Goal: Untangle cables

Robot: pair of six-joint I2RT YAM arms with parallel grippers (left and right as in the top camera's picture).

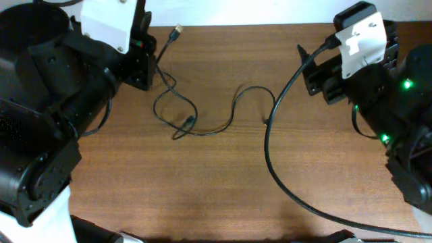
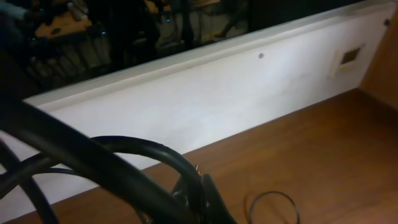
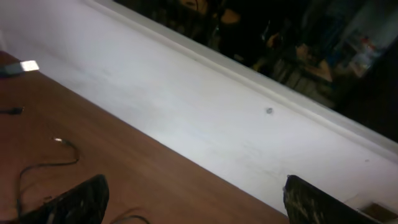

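Observation:
Thin black cables lie looped and crossed on the wooden table, left of centre. One metallic plug hangs in the air by my left gripper, and a dark plug lies inside the tangle. My left gripper is high above the cable's left strand. In the left wrist view its fingers look shut, and I cannot tell if cable is between them. A thin loop lies well below. My right gripper is open and empty, away from the cables.
A thick black robot cable hangs from the right arm and sweeps across the table's right half to the front edge. Another thick cable crosses the left wrist view. A white wall runs along the table's far edge.

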